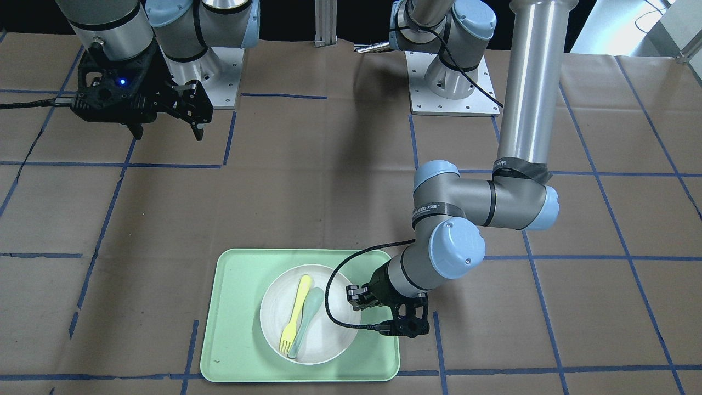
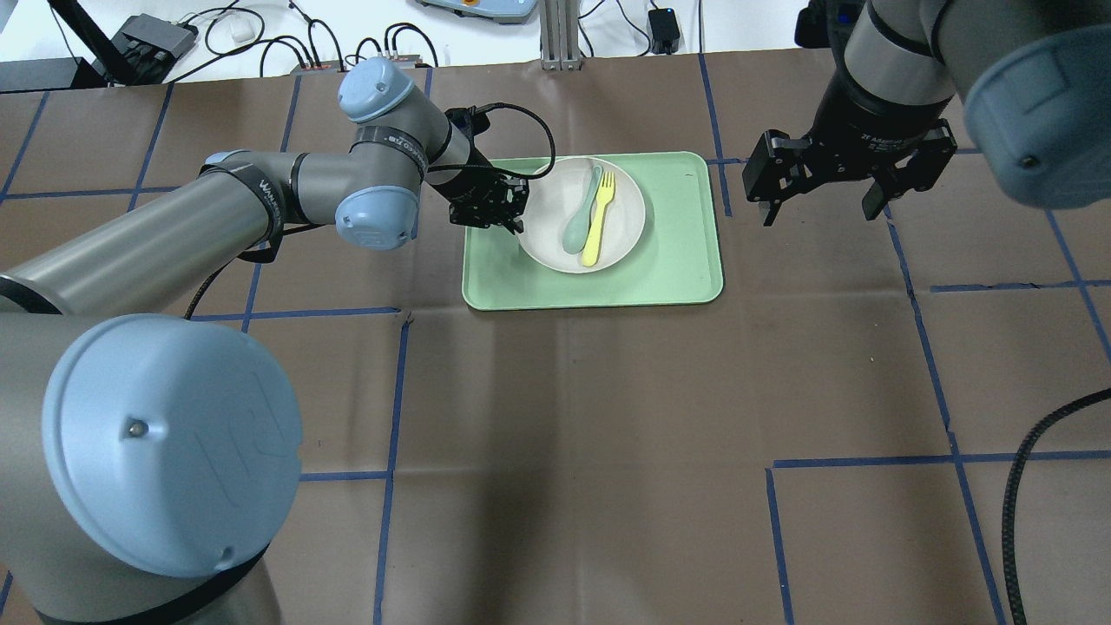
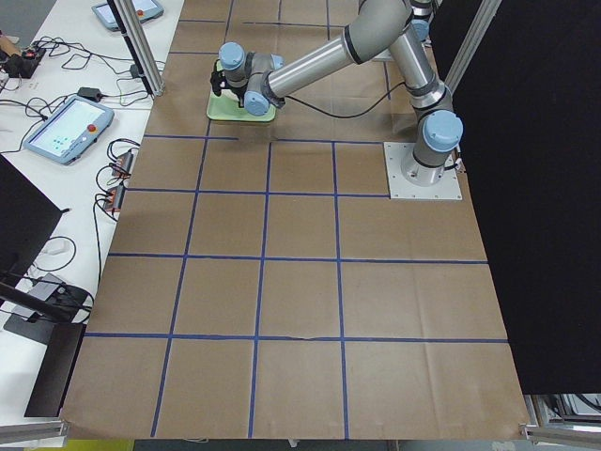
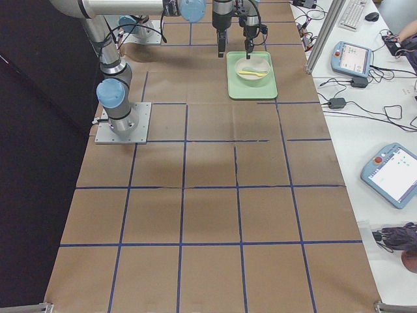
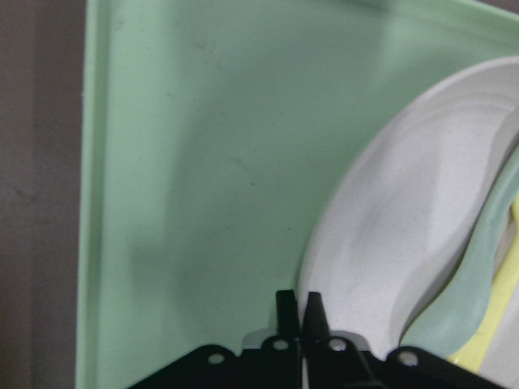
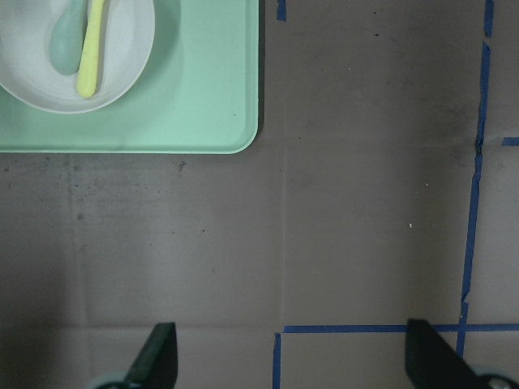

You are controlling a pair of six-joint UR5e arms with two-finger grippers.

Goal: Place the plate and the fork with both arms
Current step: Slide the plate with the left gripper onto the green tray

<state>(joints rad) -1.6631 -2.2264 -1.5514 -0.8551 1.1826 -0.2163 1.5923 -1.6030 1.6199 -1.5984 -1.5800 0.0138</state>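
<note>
The left wrist view cuts the plate (image 1: pixel 274 318) off, leaving only a yellow sliver of the fork (image 1: pixel 294 314). The fork lies beside a grey-green spoon (image 1: pixel 307 319) on the plate, inside the mint tray (image 1: pixel 236 329).

The left hand (image 5: pixel 298 316) reaches low to the plate's rim, fingers pressed together; whether they pinch the rim is unclear. The right hand (image 2: pixel 820 214) hovers over bare counter (image 2: pixel 608 434) beside the tray, fingers wide apart and pointing down.

Left pincer (image 2: pixel 516 224) low and closed tight; right pincer (image 2: pixel 820 213) raised, spread wide.
</note>
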